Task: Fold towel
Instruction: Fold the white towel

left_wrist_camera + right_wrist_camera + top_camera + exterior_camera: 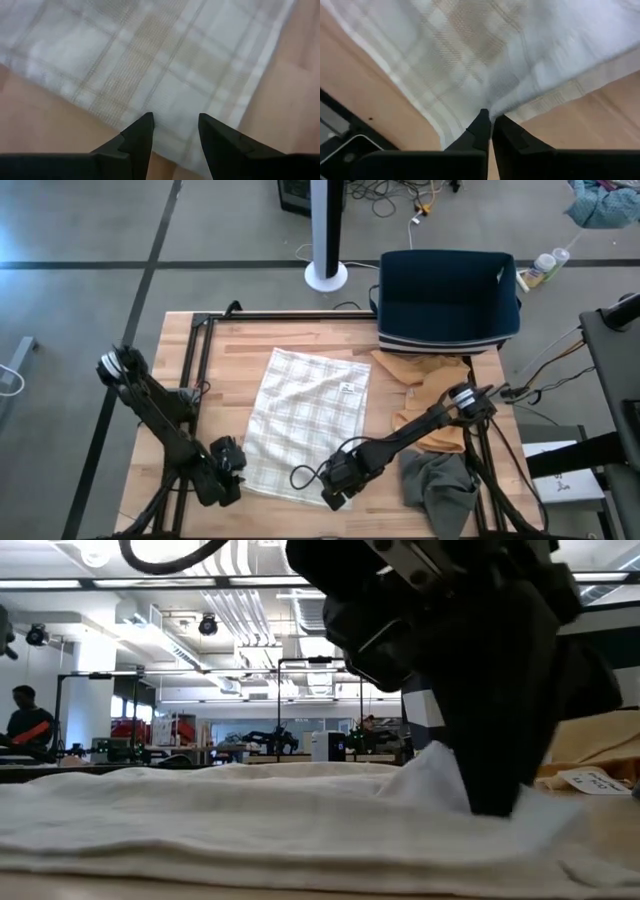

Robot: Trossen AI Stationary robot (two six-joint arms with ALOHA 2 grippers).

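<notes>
A white plaid towel [305, 425] lies spread flat on the wooden table [230, 340]. My left gripper [228, 470] is open at the towel's near left corner. In the left wrist view its two fingers [142, 137] stand apart over the towel's edge [175, 107], with cloth showing in the gap. My right gripper [338, 485] is at the towel's near right corner, shut on the cloth. In the low view the towel [200, 810] rises to a small peak beside the dark gripper [490, 802]. My right gripper pinches the towel's hem at its near right corner [492, 111] between its two fingers. The fingers slant down from above. The cloth puckers at the fingertips and is drawn up into a small peak [435, 762]. The rest of the towel lies on the table.
A dark blue bin [447, 295] stands at the table's far right. A tan cloth [430, 395] lies in front of it, and a grey cloth [440, 485] lies at the near right. A white stand's round base [326, 275] sits on the floor beyond the table.
</notes>
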